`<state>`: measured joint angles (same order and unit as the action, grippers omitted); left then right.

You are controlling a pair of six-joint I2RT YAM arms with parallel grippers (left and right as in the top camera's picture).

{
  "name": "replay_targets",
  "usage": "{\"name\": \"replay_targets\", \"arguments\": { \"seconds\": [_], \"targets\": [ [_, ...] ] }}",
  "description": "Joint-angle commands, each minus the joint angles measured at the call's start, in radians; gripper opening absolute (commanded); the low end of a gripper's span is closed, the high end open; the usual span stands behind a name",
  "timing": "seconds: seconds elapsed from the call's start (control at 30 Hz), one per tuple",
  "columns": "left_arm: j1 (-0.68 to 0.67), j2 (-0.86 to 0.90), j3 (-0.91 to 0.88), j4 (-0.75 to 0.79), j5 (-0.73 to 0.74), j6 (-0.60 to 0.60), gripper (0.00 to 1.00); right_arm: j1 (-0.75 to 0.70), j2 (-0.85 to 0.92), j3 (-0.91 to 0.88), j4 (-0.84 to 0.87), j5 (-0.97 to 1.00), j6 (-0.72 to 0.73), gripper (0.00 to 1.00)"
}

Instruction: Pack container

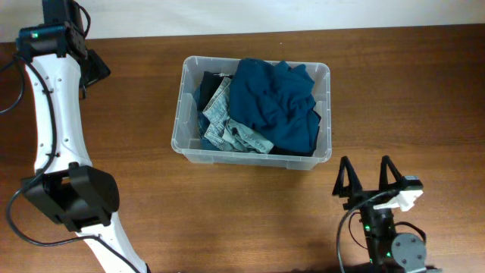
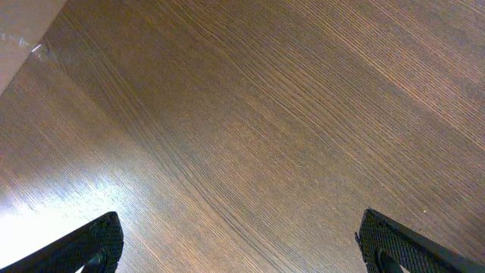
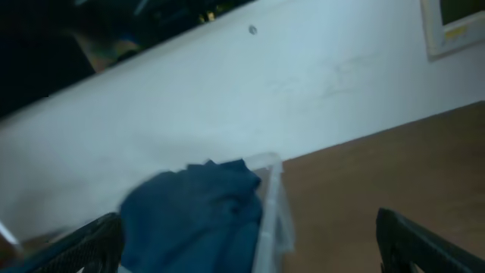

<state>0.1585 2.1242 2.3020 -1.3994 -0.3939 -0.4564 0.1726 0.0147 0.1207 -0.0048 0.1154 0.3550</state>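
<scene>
Clear container [image 1: 180,114]: mid-table, at 10 o'clock from right gripper [image 1: 367,179].
Teal garment [image 1: 273,102]: heaped above rim; best pressed down gently at centre.
Jaws: left gripper [image 2: 242,244] and right both wide, empty.

Your left arm [image 1: 47,98]: white links, black joints, black cables. Your right gripper [image 1: 365,161]: black fingers [image 1: 342,176], white block [image 1: 409,199] beside them.
</scene>
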Motion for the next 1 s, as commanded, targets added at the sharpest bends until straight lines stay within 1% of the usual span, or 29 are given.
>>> {"name": "replay_targets", "arguments": {
  "seconds": [0.0,0.07,0.13,0.27,0.37,0.43,0.53,0.97],
  "targets": [
    [0.002,0.003,0.001,-0.001,-0.006,0.000,0.99,-0.025,-0.011,-0.035,0.032,-0.033,-0.176,0.99],
    [0.002,0.003,0.001,-0.001,-0.006,0.000,0.99,-0.045,-0.011,-0.044,0.031,-0.079,-0.252,0.99],
    [0.002,0.003,0.001,-0.001,-0.006,0.000,0.99,-0.077,-0.011,-0.058,0.026,-0.132,-0.294,0.99],
    [0.002,0.003,0.001,-0.001,-0.006,0.000,0.99,-0.140,-0.011,-0.108,0.032,-0.196,-0.295,0.99],
    [0.002,0.003,0.001,-0.001,-0.006,0.000,0.99,-0.158,-0.011,-0.115,0.023,-0.185,-0.298,0.99],
    [0.002,0.003,0.001,-0.001,-0.006,0.000,0.99,-0.162,-0.011,-0.115,0.008,-0.160,-0.299,0.99],
    [0.002,0.003,0.001,-0.001,-0.006,0.000,1.00,-0.162,-0.011,-0.115,-0.079,-0.117,-0.299,0.99],
    [0.002,0.003,0.001,-0.001,-0.006,0.000,0.99,-0.161,-0.010,-0.115,-0.074,-0.133,-0.292,0.99]
  ]
}}
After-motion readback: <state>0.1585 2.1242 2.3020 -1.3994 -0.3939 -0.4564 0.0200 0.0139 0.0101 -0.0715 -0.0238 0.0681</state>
